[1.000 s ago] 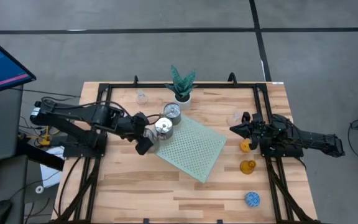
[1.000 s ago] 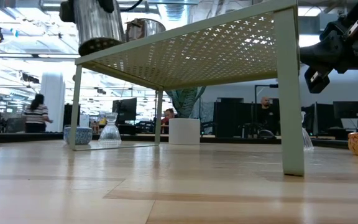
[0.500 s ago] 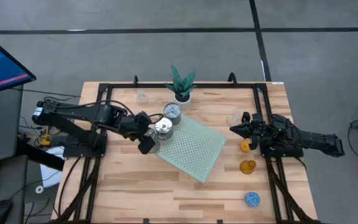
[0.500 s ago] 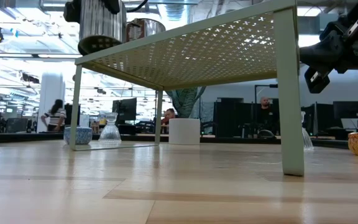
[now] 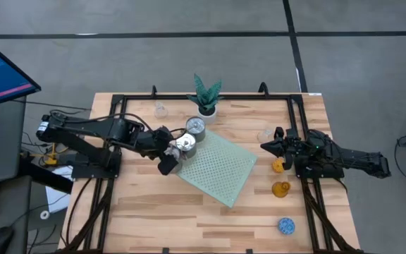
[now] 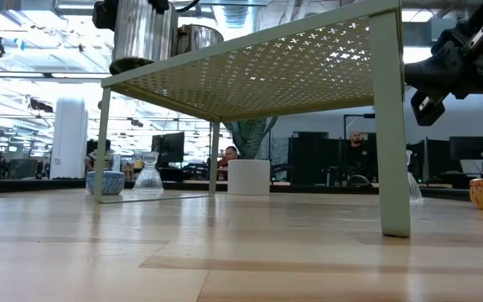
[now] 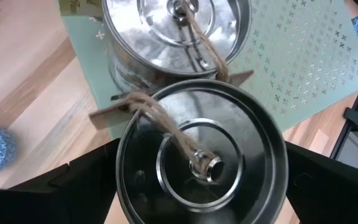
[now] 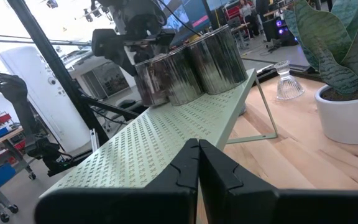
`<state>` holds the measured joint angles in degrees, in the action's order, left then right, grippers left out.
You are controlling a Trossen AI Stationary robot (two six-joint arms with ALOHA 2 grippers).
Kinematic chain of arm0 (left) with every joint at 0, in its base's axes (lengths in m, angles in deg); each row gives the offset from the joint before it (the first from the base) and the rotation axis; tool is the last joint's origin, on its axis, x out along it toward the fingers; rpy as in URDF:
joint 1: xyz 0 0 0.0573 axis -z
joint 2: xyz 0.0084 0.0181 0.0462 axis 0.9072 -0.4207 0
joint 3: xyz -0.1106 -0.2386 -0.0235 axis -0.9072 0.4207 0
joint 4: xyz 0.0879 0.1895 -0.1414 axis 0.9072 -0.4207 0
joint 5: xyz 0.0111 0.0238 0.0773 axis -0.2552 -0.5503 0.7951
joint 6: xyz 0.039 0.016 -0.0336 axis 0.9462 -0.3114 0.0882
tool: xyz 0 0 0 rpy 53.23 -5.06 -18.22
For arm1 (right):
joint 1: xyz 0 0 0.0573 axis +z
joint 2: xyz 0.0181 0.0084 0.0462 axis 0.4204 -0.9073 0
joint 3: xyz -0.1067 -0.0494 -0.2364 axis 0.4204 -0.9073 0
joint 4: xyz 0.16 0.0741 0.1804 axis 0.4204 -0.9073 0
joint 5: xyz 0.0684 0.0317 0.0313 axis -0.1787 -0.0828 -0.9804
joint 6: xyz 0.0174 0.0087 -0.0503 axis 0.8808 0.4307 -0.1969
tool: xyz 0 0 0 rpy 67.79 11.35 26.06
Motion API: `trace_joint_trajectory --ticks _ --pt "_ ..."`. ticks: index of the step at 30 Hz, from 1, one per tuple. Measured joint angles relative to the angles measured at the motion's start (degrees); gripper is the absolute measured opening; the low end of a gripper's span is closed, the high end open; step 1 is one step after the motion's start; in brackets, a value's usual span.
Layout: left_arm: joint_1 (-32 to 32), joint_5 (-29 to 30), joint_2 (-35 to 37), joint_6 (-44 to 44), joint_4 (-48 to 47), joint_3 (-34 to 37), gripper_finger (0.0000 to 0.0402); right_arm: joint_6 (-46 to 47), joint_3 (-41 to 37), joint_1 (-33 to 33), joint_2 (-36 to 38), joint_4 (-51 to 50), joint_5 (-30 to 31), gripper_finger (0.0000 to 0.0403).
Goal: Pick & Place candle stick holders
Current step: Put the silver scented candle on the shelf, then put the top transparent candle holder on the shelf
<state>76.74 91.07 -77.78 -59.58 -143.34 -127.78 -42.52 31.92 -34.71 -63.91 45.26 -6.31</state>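
Observation:
My left gripper [image 5: 178, 148] is shut on a shiny silver candle stick holder [image 7: 201, 162], which has twine and a tag inside, at the pale green mat's [image 5: 220, 169] far-left edge. Two more silver holders [image 8: 219, 56] stand on the mat beside it. My right gripper [image 8: 197, 149] is shut and empty, above the table at the right [image 5: 266, 147]. An orange holder [image 5: 279, 165], an amber one [image 5: 281, 188] and a blue bumpy one [image 5: 285, 226] stand on the table at the right. Clear glass holders [image 5: 161, 109] [image 5: 265, 134] stand farther back. My left gripper pinches the silver holder's outer wall [image 7: 120, 180] near its rim, one finger on each of two opposite sides. The fingers point down from above. The holder hangs upright [image 6: 141, 33], its base close over the mat's edge; I cannot tell whether it touches the mat.
A green-leaved plant in a white pot [image 5: 206, 99] stands at the far edge behind the mat. The mat is a raised shelf on legs [image 6: 390, 126]. Another blue bumpy holder [image 6: 106, 181] stands on the table behind its left leg. A black frame rims the table.
My left gripper has carried the silver holder a little toward the table's right, closer to the other silver holders. The holder has come from a slight tilt to upright.

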Motion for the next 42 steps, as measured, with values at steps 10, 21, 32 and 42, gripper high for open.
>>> trace_joint_trajectory --ticks 10,21,32,42 --pt "0.00 -0.02 0.05 0.09 1.60 0.00 0.0394 0.02 0.01 0.01 0.01 -0.02 0.00 0.0000" --pt "0.04 -0.04 0.09 2.65 1.77 0.00 0.0394 0.02 0.01 0.02 -0.01 0.00 0.00 0.0000" --pt "0.04 -0.06 1.32 2.48 2.27 0.00 0.0391 0.02 0.00 0.02 0.01 0.00 0.00 0.0000" --pt "0.02 0.23 5.11 2.31 2.76 0.00 0.0383 0.02 0.01 0.00 0.01 0.00 0.00 0.0000"
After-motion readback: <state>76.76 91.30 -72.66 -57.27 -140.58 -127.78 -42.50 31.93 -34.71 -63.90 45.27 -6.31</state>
